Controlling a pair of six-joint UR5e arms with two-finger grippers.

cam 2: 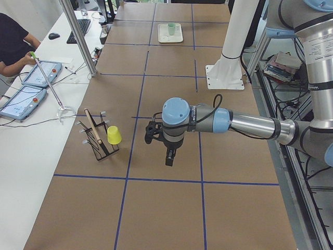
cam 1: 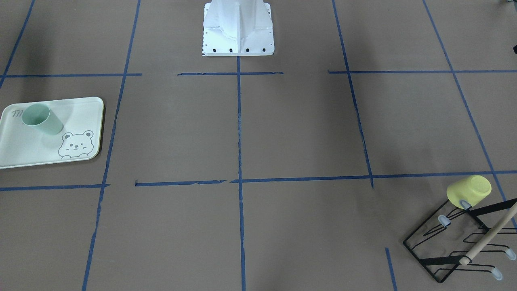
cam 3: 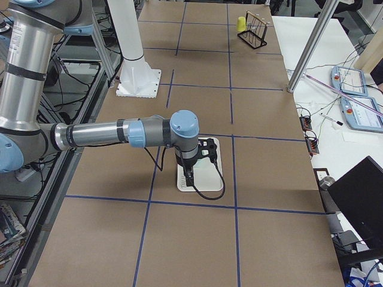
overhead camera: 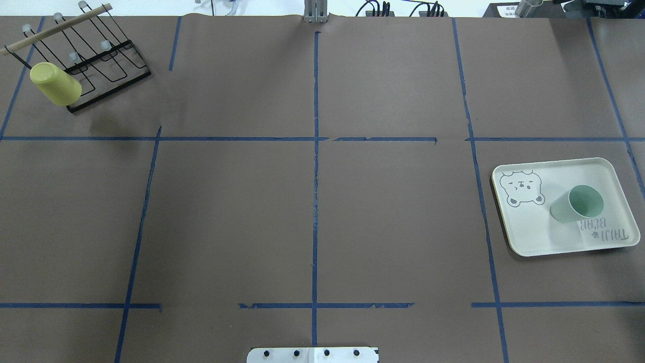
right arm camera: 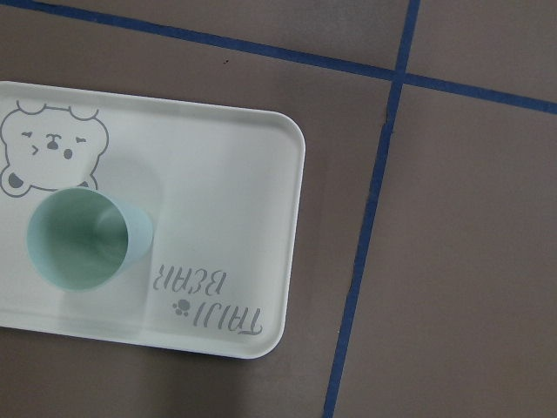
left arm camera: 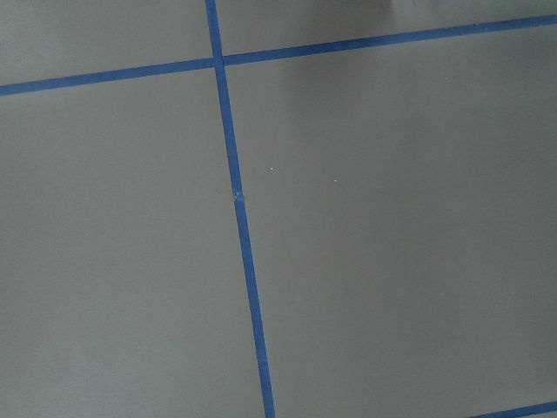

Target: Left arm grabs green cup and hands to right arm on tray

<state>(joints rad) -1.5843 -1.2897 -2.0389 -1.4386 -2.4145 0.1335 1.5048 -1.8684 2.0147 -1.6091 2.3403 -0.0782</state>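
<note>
The green cup (cam 1: 42, 119) stands upright on the tray (cam 1: 24, 149), mouth up, beside the bear drawing. Both show in the overhead view, cup (overhead camera: 577, 204) and tray (overhead camera: 544, 232), and in the right wrist view, cup (right arm camera: 83, 239) and tray (right arm camera: 235, 200). My right gripper (cam 3: 190, 176) hangs above the tray (cam 3: 212, 161) and touches nothing that I can see; it is open. My left gripper (cam 2: 169, 156) hangs over bare table near the rack; it is open too. The left wrist view shows only table and blue tape.
A yellow cup (overhead camera: 55, 83) sits upside down on a black wire rack (overhead camera: 101, 55) with a wooden bar, at the far corner on my left. The white robot pedestal (cam 1: 238, 28) stands at mid table edge. Operators' tablets and a metal post lie along the far side.
</note>
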